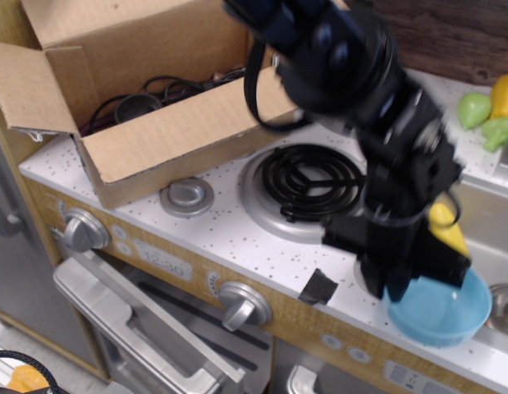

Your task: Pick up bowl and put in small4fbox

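One black gripper (399, 283), blurred, sits at the near rim of the light blue bowl (441, 312); it pinches the rim. The bowl sits at the front right edge of the speckled surface (229, 226), well apart from the open cardboard box (147, 148) at back left, beyond the coil burner (311, 180).
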Available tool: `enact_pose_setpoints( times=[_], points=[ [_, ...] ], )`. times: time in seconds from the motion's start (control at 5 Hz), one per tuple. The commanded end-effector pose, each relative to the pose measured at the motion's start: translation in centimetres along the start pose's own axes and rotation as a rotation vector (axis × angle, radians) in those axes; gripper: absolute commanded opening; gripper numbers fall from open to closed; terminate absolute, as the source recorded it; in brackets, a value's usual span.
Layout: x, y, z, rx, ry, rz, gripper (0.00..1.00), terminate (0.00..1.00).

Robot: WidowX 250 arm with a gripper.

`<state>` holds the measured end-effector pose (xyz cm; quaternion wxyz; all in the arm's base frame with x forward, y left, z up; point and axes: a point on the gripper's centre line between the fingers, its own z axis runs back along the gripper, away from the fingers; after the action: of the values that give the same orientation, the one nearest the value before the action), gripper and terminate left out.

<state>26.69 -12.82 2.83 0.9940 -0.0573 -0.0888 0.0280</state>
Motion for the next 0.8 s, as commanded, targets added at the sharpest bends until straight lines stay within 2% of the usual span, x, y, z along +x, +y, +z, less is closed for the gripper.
enact_pose_setpoints(
  times=[0.0,0.2,0.4,0.6],
  points=[
    [3.1,3.3,9.2,0.065,-0.063,-0.063,0.0,0.0],
    [4.7,6.5,11.3,0.099,-0.008,-0.163,0.0,0.0],
    [7.6,9.6,15.0,0.163,0.057,-0.28,0.0,0.0],
    [9.9,11.9,17.8,0.189,0.094,-0.365,0.0,0.0]
  ],
)
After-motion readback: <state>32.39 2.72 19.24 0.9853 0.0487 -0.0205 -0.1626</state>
